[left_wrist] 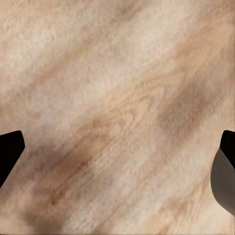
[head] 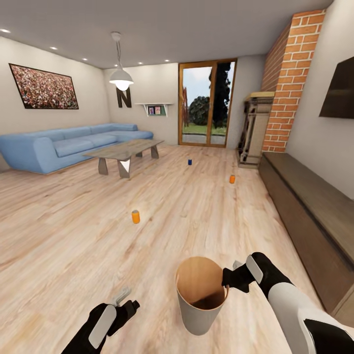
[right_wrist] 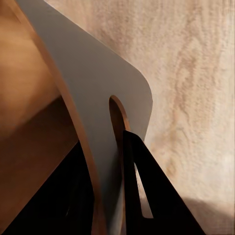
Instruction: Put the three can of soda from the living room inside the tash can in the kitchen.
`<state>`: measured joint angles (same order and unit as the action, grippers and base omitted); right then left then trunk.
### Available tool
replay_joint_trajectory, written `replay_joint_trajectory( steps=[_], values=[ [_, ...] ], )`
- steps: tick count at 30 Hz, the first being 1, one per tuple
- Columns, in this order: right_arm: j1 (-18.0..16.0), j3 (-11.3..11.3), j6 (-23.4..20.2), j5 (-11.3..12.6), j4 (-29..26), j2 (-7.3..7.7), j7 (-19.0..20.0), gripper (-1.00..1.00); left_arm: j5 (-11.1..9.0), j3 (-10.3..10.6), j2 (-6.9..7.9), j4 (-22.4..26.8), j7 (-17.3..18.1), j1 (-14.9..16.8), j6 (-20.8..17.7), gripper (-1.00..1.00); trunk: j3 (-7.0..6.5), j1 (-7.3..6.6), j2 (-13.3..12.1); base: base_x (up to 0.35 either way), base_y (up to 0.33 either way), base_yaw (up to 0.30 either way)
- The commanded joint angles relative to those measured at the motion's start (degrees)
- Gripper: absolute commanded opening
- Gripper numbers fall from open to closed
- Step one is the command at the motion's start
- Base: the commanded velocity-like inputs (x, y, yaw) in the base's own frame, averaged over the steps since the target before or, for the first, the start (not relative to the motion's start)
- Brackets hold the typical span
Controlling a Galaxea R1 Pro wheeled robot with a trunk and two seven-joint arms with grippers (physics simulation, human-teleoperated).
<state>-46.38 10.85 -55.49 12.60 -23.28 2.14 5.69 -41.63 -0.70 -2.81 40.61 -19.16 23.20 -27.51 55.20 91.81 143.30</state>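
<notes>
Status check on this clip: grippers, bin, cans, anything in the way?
Right gripper shut on trash can rim; left gripper open. Three soda cans on floor: orange, orange, blue. Nothing blocking nearest can.

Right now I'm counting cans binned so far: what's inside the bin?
No can shows inside the bin: just tan wall and a shadowed bottom, its nearest part hidden by the rim. The right gripper grips that rim. Three cans stand on the floor.

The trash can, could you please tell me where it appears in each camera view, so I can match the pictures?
Head view: the trash can is at lower centre, its rim pinched by the right gripper.
Left wrist view: a grey piece of it shows at the right edge; the left gripper hangs open over bare wood floor.
Right wrist view: its grey wall and tan inside take up the left and centre, a dark finger against the wall.
Shared landmark: the wood floor.
</notes>
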Motion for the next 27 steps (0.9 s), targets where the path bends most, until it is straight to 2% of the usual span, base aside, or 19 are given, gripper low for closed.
replay_joint_trajectory(
  steps=[1,6,10,27],
  values=[
    [0.0,0.2,-0.1,2.0,0.0,0.00,0.3,-1.00,0.1,0.0,0.00,0.0,0.0,0.0,0.0,1.00,0.07,-0.01,0.0,0.316,0.141,0.000],
    [0.0,0.2,-0.1,2.0,0.0,0.15,0.3,-1.00,2.4,-0.1,-0.11,-0.1,0.1,0.0,0.0,1.00,0.47,-0.01,0.0,0.317,0.136,0.000],
    [0.0,0.2,-0.1,2.0,-0.2,0.20,0.3,-1.00,3.2,-0.1,-0.15,-0.1,0.2,0.0,0.0,1.00,0.80,-0.01,0.0,0.318,0.131,0.000],
    [0.0,0.2,0.8,2.0,-1.3,0.24,0.3,-1.00,3.6,-0.1,-0.14,-0.2,0.2,0.0,0.0,1.00,1.00,-0.01,0.0,0.320,0.129,0.000]
  ],
)
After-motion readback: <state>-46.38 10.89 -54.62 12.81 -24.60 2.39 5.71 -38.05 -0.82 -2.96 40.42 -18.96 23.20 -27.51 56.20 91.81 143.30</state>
